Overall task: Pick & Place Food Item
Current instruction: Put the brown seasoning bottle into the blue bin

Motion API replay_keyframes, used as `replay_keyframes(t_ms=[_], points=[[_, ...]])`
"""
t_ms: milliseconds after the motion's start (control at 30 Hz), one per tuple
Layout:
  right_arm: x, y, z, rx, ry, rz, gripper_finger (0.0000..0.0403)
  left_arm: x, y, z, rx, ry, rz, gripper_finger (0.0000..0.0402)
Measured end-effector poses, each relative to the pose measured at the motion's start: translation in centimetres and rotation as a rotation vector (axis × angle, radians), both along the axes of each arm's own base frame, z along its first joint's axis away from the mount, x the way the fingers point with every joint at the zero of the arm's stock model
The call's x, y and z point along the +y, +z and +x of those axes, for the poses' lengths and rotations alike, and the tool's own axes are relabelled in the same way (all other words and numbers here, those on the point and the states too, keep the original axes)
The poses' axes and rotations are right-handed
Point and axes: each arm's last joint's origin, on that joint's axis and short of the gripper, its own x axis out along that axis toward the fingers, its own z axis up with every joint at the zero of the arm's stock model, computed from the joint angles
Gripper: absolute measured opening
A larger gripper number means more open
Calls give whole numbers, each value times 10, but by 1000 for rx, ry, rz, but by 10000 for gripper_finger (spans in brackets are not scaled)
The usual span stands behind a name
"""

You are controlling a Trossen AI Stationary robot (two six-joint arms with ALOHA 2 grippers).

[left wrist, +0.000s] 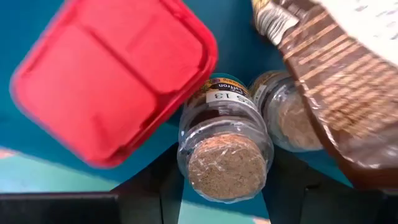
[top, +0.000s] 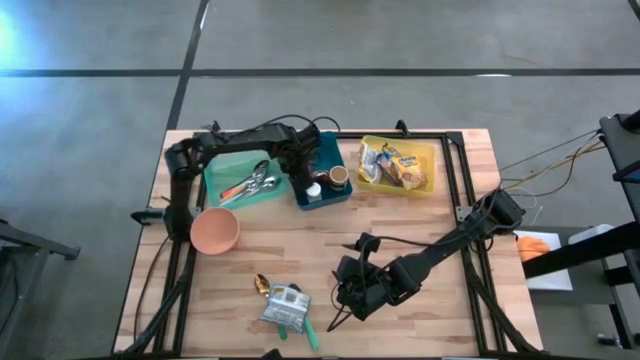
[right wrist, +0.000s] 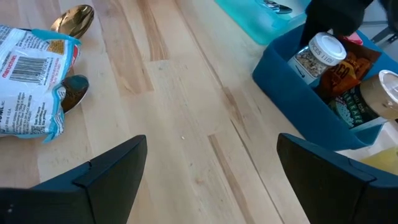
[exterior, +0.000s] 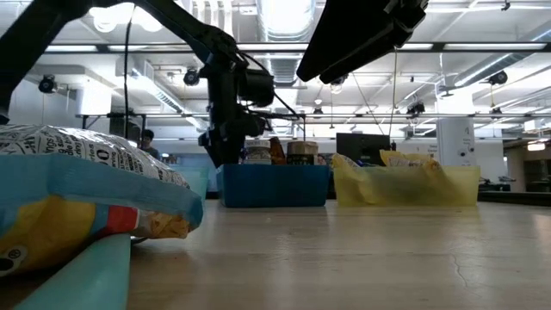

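Deep blue plastic bin point(top: 331, 160): left gripper point(left wrist: 221, 186) inside, pinching cork-topped clear glass jar point(left wrist: 225, 149); red square lid point(left wrist: 115, 78) beside. Right gripper point(right wrist: 208, 174), spread, over bare wood nearby.

Right gripper point(right wrist: 211, 177) fingers spread wide above bare wooden table point(right wrist: 186, 124) | snack bag point(right wrist: 31, 81) overlapping gold spoon point(right wrist: 73, 20) | blue bin point(right wrist: 323, 93) holding jars, packets
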Motion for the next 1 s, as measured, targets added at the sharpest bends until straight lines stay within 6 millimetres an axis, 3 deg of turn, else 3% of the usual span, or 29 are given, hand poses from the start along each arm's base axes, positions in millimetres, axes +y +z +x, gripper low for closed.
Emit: replay_keyframes(t_ms=[300,1000], points=[[3,0,-2,3,9,9,358,5,-1,10,38,-18,-10,165],[4,-1,-2,9,11,37,358,3,-4,6,80,-28,-30,165]])
